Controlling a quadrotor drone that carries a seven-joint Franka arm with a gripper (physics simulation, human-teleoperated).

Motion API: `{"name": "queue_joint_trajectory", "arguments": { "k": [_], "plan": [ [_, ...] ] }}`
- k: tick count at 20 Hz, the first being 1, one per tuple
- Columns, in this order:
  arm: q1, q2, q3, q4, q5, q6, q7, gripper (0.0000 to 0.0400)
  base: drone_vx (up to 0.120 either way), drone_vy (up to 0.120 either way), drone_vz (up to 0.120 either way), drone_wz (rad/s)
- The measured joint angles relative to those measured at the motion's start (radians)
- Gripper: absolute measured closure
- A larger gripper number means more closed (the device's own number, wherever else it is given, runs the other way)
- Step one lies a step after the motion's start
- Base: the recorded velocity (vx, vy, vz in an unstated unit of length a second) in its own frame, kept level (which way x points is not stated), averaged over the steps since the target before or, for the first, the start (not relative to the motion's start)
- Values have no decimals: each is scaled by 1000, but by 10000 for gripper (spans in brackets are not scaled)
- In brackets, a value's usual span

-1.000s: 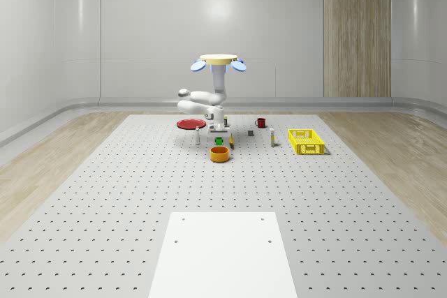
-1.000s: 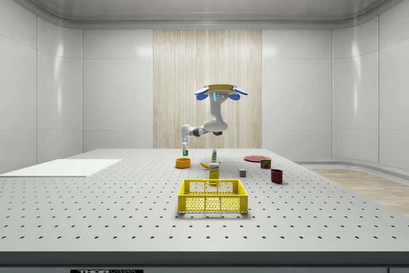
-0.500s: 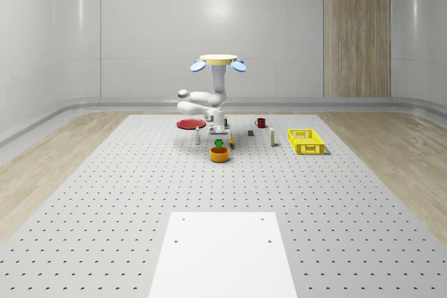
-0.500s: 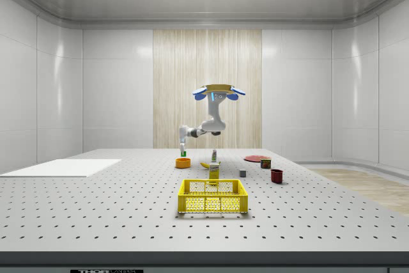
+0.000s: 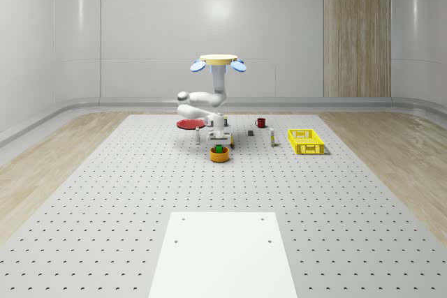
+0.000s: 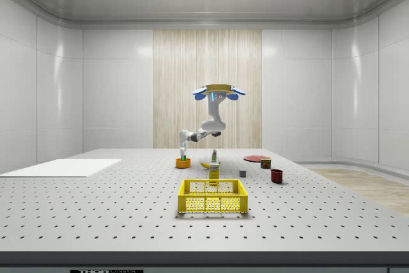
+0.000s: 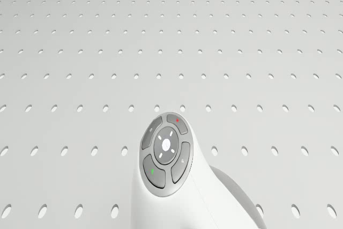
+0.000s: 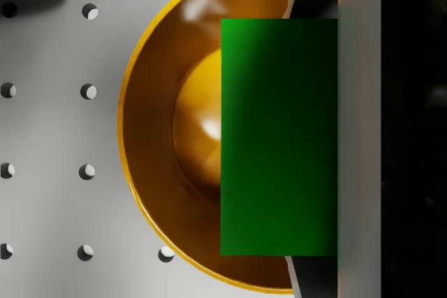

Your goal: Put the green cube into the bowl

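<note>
Nearest, yellow slatted plastic crate (image 6: 213, 196). Beyond it, glossy orange bowl (image 5: 220, 154) on the perforated grey table (image 5: 105, 193); gripper (image 5: 219, 144) clamped on small green cube (image 8: 279, 137), directly above bowl's mouth. Farther, drone (image 5: 218, 62) hovers over table.

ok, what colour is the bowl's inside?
Glossy orange-brown, with a yellow rim; the bowl shows best in the wrist view, under the green cube.

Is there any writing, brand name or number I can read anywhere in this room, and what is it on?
Only THORLABS can be read.
Yellow carton behind the yellow basket: printing too small to read.
Dark strip at the side view's bottom edge: pale letters, reading THORLABS.
Round button pad on the white arm: small symbols, no words.
</note>
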Motion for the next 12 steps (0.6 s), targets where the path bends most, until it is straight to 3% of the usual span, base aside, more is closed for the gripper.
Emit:
{"name": "queue_joint_trajectory", "arguments": {
  "k": [9,12],
  "plan": [
    [-27,29,-68,30,-70,7,24,149,0,0,0,0],
    [-29,37,-79,35,-83,6,26,76,0,0,0,0]
  ]
}}
